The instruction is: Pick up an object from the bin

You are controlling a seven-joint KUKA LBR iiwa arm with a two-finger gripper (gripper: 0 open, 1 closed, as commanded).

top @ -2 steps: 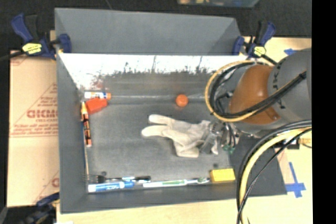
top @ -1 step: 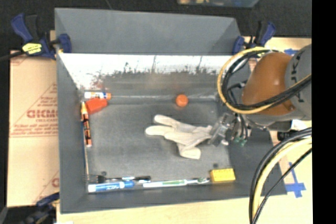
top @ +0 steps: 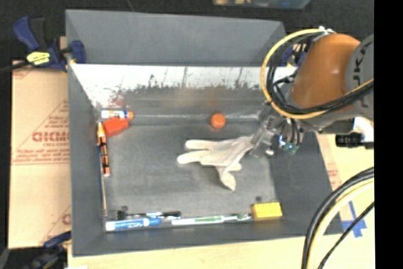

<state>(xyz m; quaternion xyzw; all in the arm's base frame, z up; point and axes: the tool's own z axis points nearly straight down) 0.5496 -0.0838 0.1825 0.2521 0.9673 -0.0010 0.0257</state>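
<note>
A: Starting at near wall of bin. Logging a row of pens flat against it, running left to right, ending beside a yellow block in near right corner. All well apart from gripper.

B: Agreed. Moving to mid-floor: pale glove, limp and flat, digits splayed left and toward near side, cuff pointing right.

A: Gripper low at that cuff, right of centre, under orange-covered arm. Touching cuff or just above it: cannot tell. Claw wide or narrow: cannot tell either, wrist hardware and cables blocking view.

B: So no claiming a hold. Task's thing, by position: this glove. Reads as grasp step, at cuff end of glove. Lift not yet done; glove lying on floor.

A: Farther back: small orange ball near foot of far wall, just beyond glove, apart from it. Far left corner: orange wedge-like piece, white marker just behind it, dark crayon along left wall.

B: Next move, as judgement only: if claw merely above cuff, lowering first until material sits inside it. Then closing firmly on cuff and lifting straight up, high enough to clear trailing digits off floor. Soft thing, so expecting drape and swing; thin fold liable to slip. Worth staying clear of ball and right wall.
</note>
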